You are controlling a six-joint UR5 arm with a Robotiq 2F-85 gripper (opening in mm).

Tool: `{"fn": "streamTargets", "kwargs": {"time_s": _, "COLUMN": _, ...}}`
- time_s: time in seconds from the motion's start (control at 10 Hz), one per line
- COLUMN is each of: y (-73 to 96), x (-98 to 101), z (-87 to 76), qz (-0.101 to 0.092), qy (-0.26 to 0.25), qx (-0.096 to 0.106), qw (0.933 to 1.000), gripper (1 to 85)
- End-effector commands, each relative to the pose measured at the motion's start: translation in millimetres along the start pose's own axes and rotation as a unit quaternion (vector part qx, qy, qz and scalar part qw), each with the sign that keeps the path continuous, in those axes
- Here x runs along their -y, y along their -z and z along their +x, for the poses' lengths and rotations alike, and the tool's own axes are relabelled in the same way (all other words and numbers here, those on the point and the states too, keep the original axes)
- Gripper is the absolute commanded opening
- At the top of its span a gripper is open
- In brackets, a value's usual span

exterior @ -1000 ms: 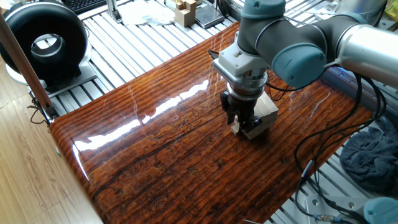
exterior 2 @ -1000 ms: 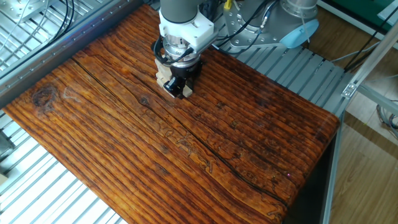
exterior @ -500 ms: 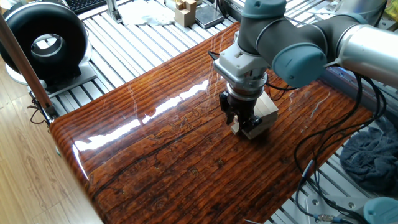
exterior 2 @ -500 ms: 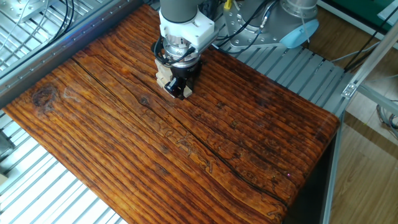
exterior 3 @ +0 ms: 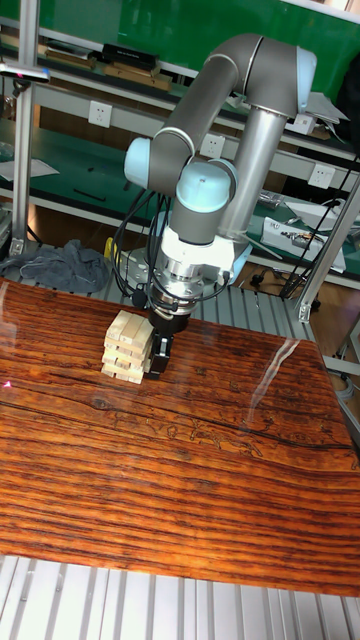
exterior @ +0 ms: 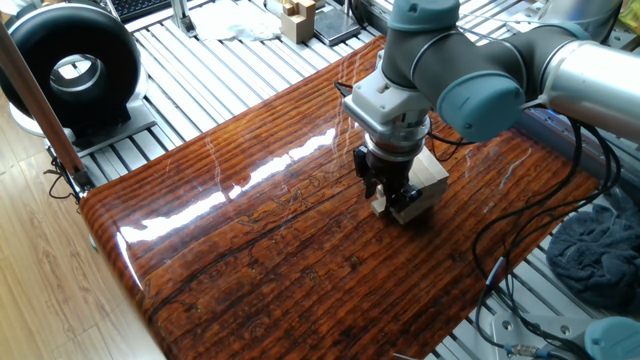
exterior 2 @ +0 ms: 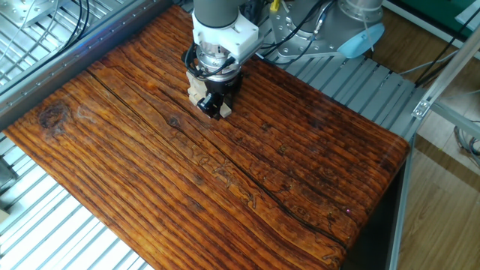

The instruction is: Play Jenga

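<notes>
Reaching hand (exterior 3: pixel 160 352) low beside Jenga (exterior 3: pixel 127 347) tower on table (exterior 3: pixel 200 470), grip unclear

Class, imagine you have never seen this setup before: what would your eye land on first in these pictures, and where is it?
First, the big grey and blue robot arm reaching down over the far part of the glossy wooden table. Next, the small tower of pale wooden blocks under it, with the black gripper lowered right against the tower's side. In one fixed view, a round black fan sits off the table's corner.
</notes>
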State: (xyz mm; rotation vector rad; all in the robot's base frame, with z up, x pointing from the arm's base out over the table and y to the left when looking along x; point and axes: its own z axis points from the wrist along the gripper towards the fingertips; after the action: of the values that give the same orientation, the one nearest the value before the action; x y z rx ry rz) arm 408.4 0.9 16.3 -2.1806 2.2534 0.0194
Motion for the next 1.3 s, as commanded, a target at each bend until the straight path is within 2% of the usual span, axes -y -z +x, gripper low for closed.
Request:
{"fn": "streamTargets", "kwargs": {"time_s": 0.0, "y": 1.2, "x": 0.8, "z": -2.9, "qz": 0.001, "qy": -0.006, "qx": 0.007, "qw": 1.0, "gripper": 46.7}}
{"fn": "streamTargets", "kwargs": {"time_s": 0.4, "y": 0.9, "x": 1.8, "z": -0.5, "qz": 0.002, "qy": -0.005, "qx": 0.003, "qw": 1.0, "gripper": 46.7}}
{"fn": "streamTargets", "kwargs": {"time_s": 1.2, "y": -0.6, "x": -0.2, "z": -3.1, "qz": -0.003, "qy": -0.01, "qx": 0.01, "qw": 0.9999, "gripper": 44.3}}
